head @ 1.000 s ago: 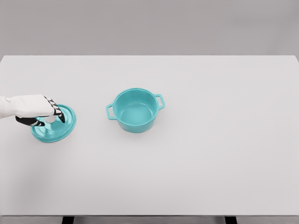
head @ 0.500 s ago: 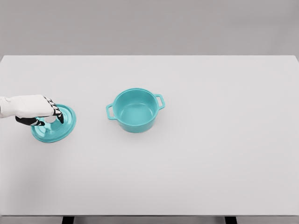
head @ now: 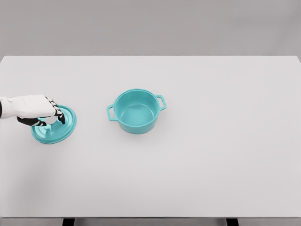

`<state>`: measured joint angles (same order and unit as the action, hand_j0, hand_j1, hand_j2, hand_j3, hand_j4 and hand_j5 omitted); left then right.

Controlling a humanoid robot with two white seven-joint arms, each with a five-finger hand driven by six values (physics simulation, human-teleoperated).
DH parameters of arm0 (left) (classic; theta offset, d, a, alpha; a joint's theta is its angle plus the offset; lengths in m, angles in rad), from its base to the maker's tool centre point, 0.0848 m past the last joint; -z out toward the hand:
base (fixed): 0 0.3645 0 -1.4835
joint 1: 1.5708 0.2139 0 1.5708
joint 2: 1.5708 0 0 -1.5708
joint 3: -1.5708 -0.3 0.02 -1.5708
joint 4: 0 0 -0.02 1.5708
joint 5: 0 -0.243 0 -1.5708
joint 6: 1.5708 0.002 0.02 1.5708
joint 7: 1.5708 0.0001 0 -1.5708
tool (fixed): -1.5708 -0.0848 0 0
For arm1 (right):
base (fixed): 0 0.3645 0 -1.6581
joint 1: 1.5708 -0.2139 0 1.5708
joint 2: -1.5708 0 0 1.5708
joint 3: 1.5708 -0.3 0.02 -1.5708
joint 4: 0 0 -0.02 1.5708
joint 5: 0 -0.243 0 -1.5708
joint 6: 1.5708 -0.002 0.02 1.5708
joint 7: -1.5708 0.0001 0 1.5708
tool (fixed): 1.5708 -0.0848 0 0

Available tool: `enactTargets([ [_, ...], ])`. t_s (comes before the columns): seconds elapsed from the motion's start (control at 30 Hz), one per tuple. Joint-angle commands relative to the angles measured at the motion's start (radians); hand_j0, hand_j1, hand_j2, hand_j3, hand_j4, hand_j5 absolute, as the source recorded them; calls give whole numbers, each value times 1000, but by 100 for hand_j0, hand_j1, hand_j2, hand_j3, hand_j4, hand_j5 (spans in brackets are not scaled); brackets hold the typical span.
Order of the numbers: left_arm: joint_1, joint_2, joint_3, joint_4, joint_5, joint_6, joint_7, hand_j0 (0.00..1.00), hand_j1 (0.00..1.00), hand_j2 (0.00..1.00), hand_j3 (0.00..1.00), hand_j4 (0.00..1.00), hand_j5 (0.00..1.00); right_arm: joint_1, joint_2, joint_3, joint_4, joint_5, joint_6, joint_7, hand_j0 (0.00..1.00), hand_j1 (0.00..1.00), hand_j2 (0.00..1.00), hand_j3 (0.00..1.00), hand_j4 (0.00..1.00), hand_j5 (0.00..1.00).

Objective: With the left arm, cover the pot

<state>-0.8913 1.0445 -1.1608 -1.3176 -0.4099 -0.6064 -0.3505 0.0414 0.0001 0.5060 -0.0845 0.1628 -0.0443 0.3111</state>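
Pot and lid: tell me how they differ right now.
The pot is deep, open and has two side handles; the lid is shallow. The pot stands untouched mid-table; the lid lies at the left under the left hand, fingers curled at its knob. Both are teal.

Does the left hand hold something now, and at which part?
The left hand is around the lid's top knob but does not grip it yet; the lid is on the table.

The pot (head: 136, 111) is blue-green all over, inside and outside, and so are its two little handles. The lid (head: 55, 125), at nine o'clock from the pot, is the same blue-green. The left hand (head: 36, 110) is white, and its fingers (head: 58, 114) have black and white stripes. The surface (head: 211, 155) is plain white. The wall (head: 150, 26) behind is grey.
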Motion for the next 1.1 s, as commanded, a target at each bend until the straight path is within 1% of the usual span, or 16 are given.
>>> enactTargets([
  [0.0, 0, -1, -3, 0, -13, -4, -4, 66, 66, 66, 66, 66, 66, 0, 0, 0, 0, 0, 0, 0, 100, 100, 100, 100, 100, 100],
  [0.1, 0, -1, -3, 0, -14, -4, -2, 64, 64, 64, 64, 64, 64, 0, 0, 0, 0, 0, 0, 0, 100, 100, 100, 100, 100, 100],
  [0.23, 0, -1, -3, 0, -15, -4, -2, 51, 51, 51, 51, 51, 51, 0, 0, 0, 0, 0, 0, 0, 100, 100, 100, 100, 100, 100],
  [0.37, 0, 0, -3, 0, -17, -4, -4, 45, 45, 45, 45, 45, 45, 0, 0, 0, 0, 0, 0, 0, 100, 100, 100, 100, 100, 100],
  [0.47, -2, 2, -3, -2, -17, -4, -4, 42, 42, 42, 42, 42, 42, 0, 0, 0, 0, 0, 0, 0, 100, 100, 100, 100, 100, 100],
  [0.63, -3, 5, -3, -3, -17, -4, -4, 42, 42, 42, 42, 42, 42, 0, 0, 0, 0, 0, 0, 0, 100, 100, 100, 100, 100, 100],
  [0.77, -15, 12, 1, -6, -17, -4, -5, 42, 42, 42, 42, 42, 42, 0, 0, 0, 0, 0, 0, 0, 100, 100, 100, 100, 100, 100],
  [0.87, -32, 14, 1, -11, -15, -4, -7, 42, 42, 42, 42, 42, 42, 0, 0, 0, 0, 0, 0, 0, 100, 100, 100, 100, 100, 100],
  [0.97, -67, 15, 3, -11, -9, -4, -7, 42, 42, 42, 42, 42, 42, 0, 0, 0, 0, 0, 0, 0, 100, 100, 100, 100, 100, 100],
  [1.07, -83, 14, 3, -15, -3, -4, -5, 44, 44, 44, 44, 44, 44, 0, 0, 0, 0, 0, 0, 0, 100, 100, 100, 100, 100, 100],
])
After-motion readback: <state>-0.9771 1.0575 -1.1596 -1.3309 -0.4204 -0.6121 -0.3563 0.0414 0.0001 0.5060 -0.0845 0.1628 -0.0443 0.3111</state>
